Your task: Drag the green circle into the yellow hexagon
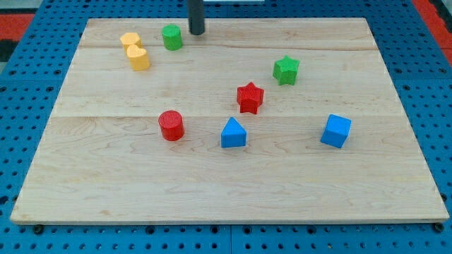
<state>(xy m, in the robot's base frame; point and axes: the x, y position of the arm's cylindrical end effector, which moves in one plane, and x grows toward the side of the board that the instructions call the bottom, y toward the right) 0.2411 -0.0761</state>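
Single view, raised beyond the tabletop's [226, 190] near edge, looking down obliquely across it, whole tabletop in frame.

Rod [195, 14] cut off at view's top

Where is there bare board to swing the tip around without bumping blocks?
Bare board runs across the view's bottom, below the red cylinder, blue triangle and blue cube. The top right beyond the green star is bare too. Crowded: top left, where my tip sits right of the green circle and two yellow blocks.
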